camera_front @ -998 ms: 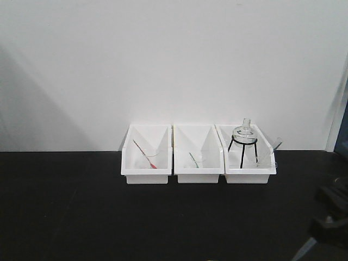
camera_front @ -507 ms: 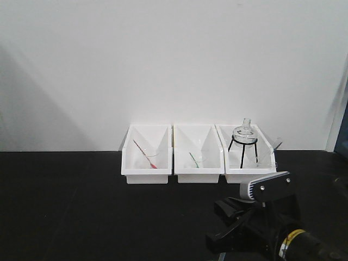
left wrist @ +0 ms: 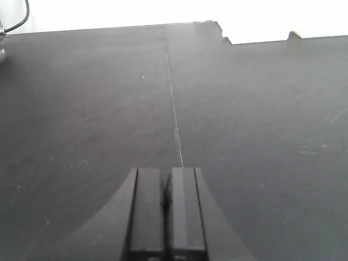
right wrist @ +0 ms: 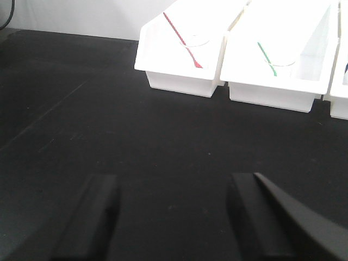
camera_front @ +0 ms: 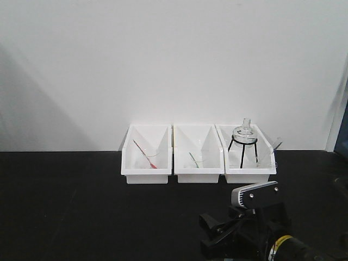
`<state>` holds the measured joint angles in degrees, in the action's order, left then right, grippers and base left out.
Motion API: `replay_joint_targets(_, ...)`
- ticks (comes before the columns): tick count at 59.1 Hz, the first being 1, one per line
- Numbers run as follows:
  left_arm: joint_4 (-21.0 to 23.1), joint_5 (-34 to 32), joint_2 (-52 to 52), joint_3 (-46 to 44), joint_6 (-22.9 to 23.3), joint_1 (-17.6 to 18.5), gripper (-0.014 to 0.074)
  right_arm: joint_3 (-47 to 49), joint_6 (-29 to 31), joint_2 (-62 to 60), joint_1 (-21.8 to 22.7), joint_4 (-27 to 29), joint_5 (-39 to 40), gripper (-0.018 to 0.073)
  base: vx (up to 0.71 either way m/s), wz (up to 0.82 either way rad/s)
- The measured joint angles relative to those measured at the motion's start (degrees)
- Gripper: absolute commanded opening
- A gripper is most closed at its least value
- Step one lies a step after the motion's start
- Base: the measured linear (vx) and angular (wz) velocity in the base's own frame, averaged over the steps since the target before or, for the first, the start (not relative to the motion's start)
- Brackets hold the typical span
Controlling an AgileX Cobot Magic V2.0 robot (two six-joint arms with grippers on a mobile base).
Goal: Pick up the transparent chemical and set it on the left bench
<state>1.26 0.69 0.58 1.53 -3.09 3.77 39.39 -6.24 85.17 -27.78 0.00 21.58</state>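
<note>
Three white bins (camera_front: 198, 163), one flask (camera_front: 244, 133)

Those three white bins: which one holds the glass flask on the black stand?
The right-hand bin. Its flask sits on a black tripod; the left bin shows a red stick, the middle bin a green one.

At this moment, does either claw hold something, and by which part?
Nothing is held. The left claw is shut on nothing above bare bench; the right claw is open and empty, short of the white bins.
</note>
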Motion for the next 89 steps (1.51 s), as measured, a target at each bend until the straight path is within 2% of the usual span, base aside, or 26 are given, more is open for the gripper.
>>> replay_joint_targets(8, 0.0, 0.0, 0.0, 0.0, 0.0, 0.0, -0.0003, 0.0, 0.4, -0.7, 0.0, 0.0, 0.0, 0.0579, 0.00, 0.00)
replay_joint_targets(16, 0.0, 0.0, 0.0, 0.0, 0.0, 0.0, -0.0003, 0.0, 2.8, -5.1, 0.0, 0.0, 0.0, 0.0503, 0.00, 0.00)
replay_joint_targets(23, 0.0, 0.0, 0.0, 0.0, 0.0, 0.0, -0.0003, 0.0, 4.1, -12.3, 0.0, 0.0, -3.0, 0.0335, 0.00, 0.00)
replay_joint_targets(34, 0.0, 0.0, 0.0, 0.0, 0.0, 0.0, -0.0003, 0.0, 4.6, -25.7, 0.0, 0.0, -16.8, -0.0015, 0.00, 0.00)
replay_joint_targets(42, 0.0, 0.0, 0.0, 0.0, 0.0, 0.0, -0.0003, 0.0, 5.1, -34.2, 0.0, 0.0, -25.0, -0.0010, 0.00, 0.00)
replay_joint_targets(52, 0.0, 0.0, 0.0, 0.0, 0.0, 0.0, -0.0003, 0.0, 5.7, -41.6, 0.0, -0.3, -30.2, -0.0007, 0.00, 0.00)
replay_joint_targets(65, 0.0, 0.0, 0.0, 0.0, 0.0, 0.0, -0.0003, 0.0, 5.8, -46.9, 0.0, -0.4, -30.9, -0.0008, 0.00, 0.00)
replay_joint_targets(81, 0.0, 0.0, 0.0, 0.0, 0.0, 0.0, -0.0003, 0.0, 6.2, -47.5, 0.1, -1.0, -31.6, -0.0008, 0.00, 0.00)
replay_joint_targets(85, 0.0, 0.0, 0.0, 0.0, 0.0, 0.0, -0.0003, -0.4, 7.1, -48.6, 1.1, -2.8, -32.2, -0.0008, 0.00, 0.00)
replay_joint_targets(89, 0.0, 0.0, 0.0, 0.0, 0.0, 0.0, -0.0003, -2.3, 7.4, -50.7, 4.1, -3.2, -32.2, -0.0008, 0.00, 0.00)
